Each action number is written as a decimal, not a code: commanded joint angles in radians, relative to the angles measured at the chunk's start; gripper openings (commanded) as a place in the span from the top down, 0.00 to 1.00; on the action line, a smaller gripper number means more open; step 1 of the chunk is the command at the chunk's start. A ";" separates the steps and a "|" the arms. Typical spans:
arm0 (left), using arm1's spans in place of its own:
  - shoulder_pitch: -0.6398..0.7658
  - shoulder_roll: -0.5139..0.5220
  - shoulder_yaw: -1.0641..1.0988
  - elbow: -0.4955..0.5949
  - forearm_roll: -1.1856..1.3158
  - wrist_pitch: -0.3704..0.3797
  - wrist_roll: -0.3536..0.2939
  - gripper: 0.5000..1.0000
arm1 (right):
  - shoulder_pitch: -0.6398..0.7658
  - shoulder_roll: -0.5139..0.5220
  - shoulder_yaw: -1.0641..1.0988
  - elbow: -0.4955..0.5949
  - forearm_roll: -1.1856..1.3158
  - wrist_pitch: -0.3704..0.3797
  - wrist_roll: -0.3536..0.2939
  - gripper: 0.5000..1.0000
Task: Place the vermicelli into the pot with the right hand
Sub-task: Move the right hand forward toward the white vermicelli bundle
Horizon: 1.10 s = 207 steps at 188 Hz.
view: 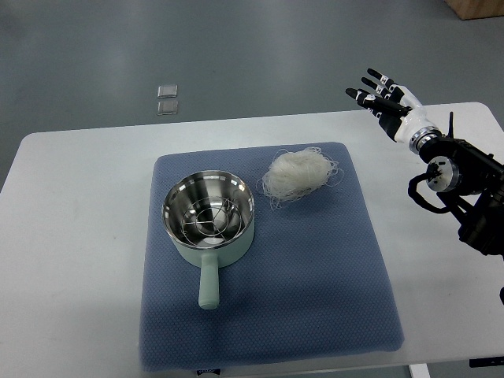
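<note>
The pot (209, 216) sits on the mat (315, 291), handle toward 6 o'clock, a wire rack inside. The vermicelli (298, 175) lies on the mat just beside it at 2 o'clock. My right robot hand (381, 93) hovers spread, empty, over the counter (71, 236) edge at 2 o'clock.

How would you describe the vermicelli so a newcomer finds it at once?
On the white table lies a blue mat. The vermicelli sits in its far right part, just right of the pot. It is the only loose, tangled nest of pale threads there.
</note>
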 commanded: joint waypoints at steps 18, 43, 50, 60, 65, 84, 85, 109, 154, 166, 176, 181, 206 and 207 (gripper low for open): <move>0.000 0.000 -0.001 -0.001 0.000 0.000 -0.001 0.00 | 0.000 0.002 -0.002 0.001 -0.004 0.000 0.000 0.16; 0.000 0.000 -0.001 -0.001 0.000 0.000 -0.001 0.00 | 0.000 0.002 -0.003 0.001 -0.004 0.002 0.000 0.16; 0.000 0.000 -0.001 -0.001 0.000 0.000 -0.001 0.00 | 0.000 0.002 -0.003 0.001 -0.004 0.003 0.000 0.16; 0.000 0.000 -0.001 -0.001 -0.002 0.000 -0.001 0.00 | 0.000 0.000 -0.003 0.003 -0.004 0.003 0.000 0.16; 0.000 0.000 -0.001 -0.001 0.000 0.000 -0.001 0.00 | 0.000 -0.001 -0.003 0.003 -0.004 0.003 0.000 0.16; 0.000 0.000 -0.001 -0.001 0.000 0.000 -0.001 0.00 | 0.000 -0.003 -0.010 0.003 -0.006 0.006 0.000 0.16; 0.000 0.000 -0.001 -0.001 0.000 0.000 -0.001 0.00 | 0.000 -0.003 -0.011 0.004 -0.006 0.005 0.000 0.16; 0.000 0.000 -0.001 -0.001 0.000 0.000 -0.001 0.00 | 0.000 -0.006 -0.036 0.004 -0.006 0.006 0.000 0.16; 0.000 0.000 -0.001 -0.001 0.000 0.000 -0.001 0.00 | 0.000 -0.007 -0.042 0.011 -0.039 0.008 0.000 0.16; 0.000 0.000 -0.001 -0.001 0.000 0.000 -0.001 0.00 | 0.002 -0.007 -0.042 0.011 -0.058 0.014 0.000 0.16; 0.000 0.000 0.001 -0.001 0.000 0.000 -0.001 0.00 | 0.002 -0.007 -0.042 0.012 -0.076 0.019 0.000 0.16; 0.000 0.000 0.001 -0.001 0.000 0.000 -0.001 0.00 | 0.002 -0.007 -0.043 0.012 -0.087 0.020 0.000 0.16; 0.000 0.000 0.004 -0.001 0.000 0.000 -0.001 0.00 | 0.003 -0.021 -0.069 0.015 -0.219 0.045 0.000 0.16; 0.000 0.000 0.004 -0.001 0.000 0.000 -0.001 0.00 | 0.003 -0.021 -0.069 0.015 -0.219 0.045 0.000 0.16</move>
